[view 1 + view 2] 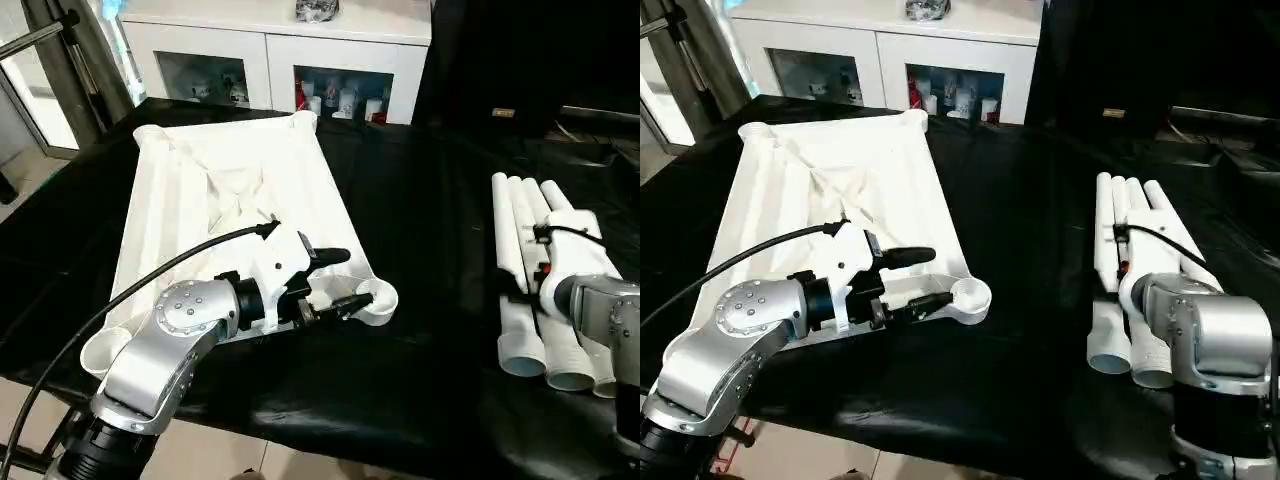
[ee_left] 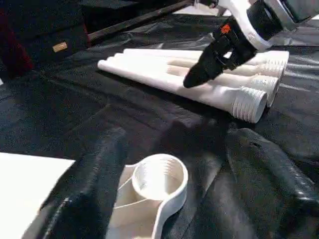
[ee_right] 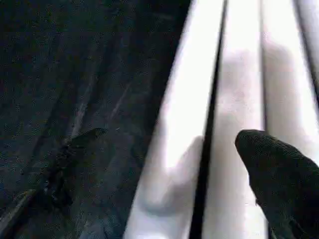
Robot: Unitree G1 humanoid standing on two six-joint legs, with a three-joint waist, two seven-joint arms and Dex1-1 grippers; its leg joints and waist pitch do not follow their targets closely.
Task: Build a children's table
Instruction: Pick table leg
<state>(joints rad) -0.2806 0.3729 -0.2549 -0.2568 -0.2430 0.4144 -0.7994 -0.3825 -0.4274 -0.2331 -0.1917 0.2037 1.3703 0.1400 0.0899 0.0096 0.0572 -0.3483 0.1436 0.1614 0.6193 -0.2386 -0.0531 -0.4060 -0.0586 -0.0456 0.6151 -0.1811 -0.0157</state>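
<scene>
The white table top [image 1: 235, 195] lies upside down on the black cloth, its ribbed underside facing up. My left gripper [image 1: 343, 280] is open at the near right corner. Its black fingers [image 2: 84, 194] stand either side of the round corner socket [image 2: 159, 179] without touching it. Several white tube legs [image 1: 525, 250] lie side by side on the right, their threaded ends toward the front. My right gripper [image 2: 207, 69] hangs low over the legs [image 3: 239, 99], open, with one finger [image 3: 279, 179] on the bundle and the leftmost leg between the fingers.
A white glass-door cabinet [image 1: 280, 50] stands behind the table. The cloth's front edge [image 1: 330, 440] is close below my arms. Bare black cloth [image 1: 440, 250] separates the table top from the legs. Dark equipment [image 1: 560, 110] sits at the back right.
</scene>
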